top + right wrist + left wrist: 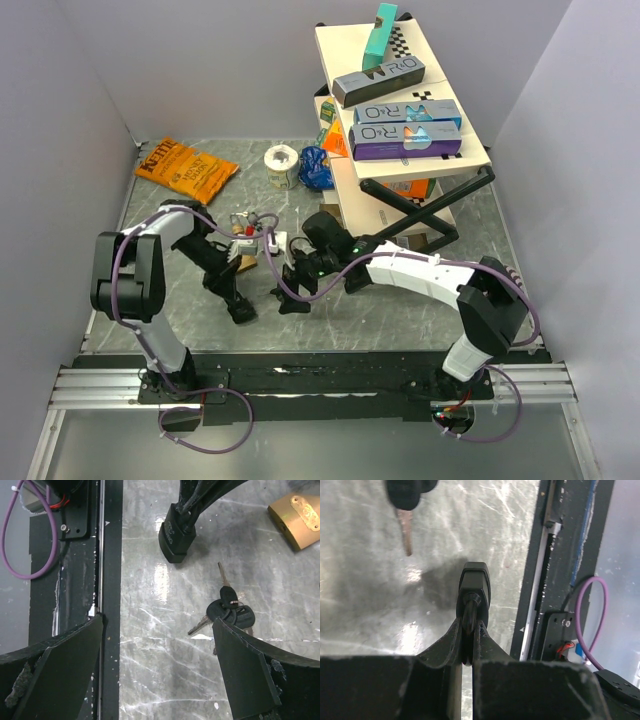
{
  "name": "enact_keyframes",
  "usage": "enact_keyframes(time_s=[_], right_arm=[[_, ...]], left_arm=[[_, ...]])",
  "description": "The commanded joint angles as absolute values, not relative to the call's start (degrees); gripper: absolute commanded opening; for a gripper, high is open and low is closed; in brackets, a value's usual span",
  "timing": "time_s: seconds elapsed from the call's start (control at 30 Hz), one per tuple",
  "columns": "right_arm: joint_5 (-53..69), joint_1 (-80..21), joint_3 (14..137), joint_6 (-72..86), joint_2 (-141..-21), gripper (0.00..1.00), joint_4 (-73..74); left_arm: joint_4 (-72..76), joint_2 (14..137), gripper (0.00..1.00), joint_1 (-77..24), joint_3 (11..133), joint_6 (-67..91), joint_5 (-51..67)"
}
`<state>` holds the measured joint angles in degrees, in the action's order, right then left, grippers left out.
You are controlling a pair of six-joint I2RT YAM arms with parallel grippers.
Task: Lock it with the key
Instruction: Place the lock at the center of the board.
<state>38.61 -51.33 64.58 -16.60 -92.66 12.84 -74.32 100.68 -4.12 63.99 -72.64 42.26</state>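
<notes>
A bunch of keys with black heads [227, 612] lies flat on the marble table, below my right gripper. My right gripper [157, 620] is open and low over the table [292, 292], with nothing between the jaws. A brass padlock [297, 520] lies beyond it and shows in the top view [244, 262]. My left gripper [468, 625] is shut on the loop of a small black lock-like block [474, 585], which hangs above the table [175, 540]. One key [407, 530] shows at the top left of the left wrist view.
An orange chip bag [185, 168], a white tape roll [281, 165] and a blue bag [315, 168] lie at the back. Stacked boxes on a stand [400, 100] with black crossed legs [420, 210] fill the back right. The black front rail [300, 375] runs close in front of both grippers.
</notes>
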Motion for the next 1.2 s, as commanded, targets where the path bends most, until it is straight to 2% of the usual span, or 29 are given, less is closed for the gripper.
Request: enact_keyframes(time_s=[0.0,0.17,0.47,0.93,1.03,1.17], right_arm=[[39.0,-50.9,63.5,-17.6,-88.9,1.0,10.5],[38.8,-50.8,63.7,-17.6,-89.3,1.0,10.5],[38.9,-50.4,65.0,-18.2,-90.0,1.0,11.9],[40.1,-49.7,66.5,-18.3,-91.8,1.0,11.5],[40.3,-49.7,67.2,-18.4,-92.0,1.0,11.4],[40.7,-49.7,68.5,-18.7,-92.3,1.0,11.4]], left_arm=[[-78.4,101.9,0.03,-6.1,64.5,-76.5,43.5],[-78.1,105.4,0.03,-6.2,65.9,-75.9,43.8],[-74.2,109.0,0.28,-6.2,71.1,-70.8,42.3],[-74.0,108.4,0.41,-6.2,74.6,-69.3,40.9],[-73.8,106.9,0.48,-5.9,74.8,-68.6,40.8],[-74.8,105.0,0.66,-2.6,76.5,-68.1,42.4]])
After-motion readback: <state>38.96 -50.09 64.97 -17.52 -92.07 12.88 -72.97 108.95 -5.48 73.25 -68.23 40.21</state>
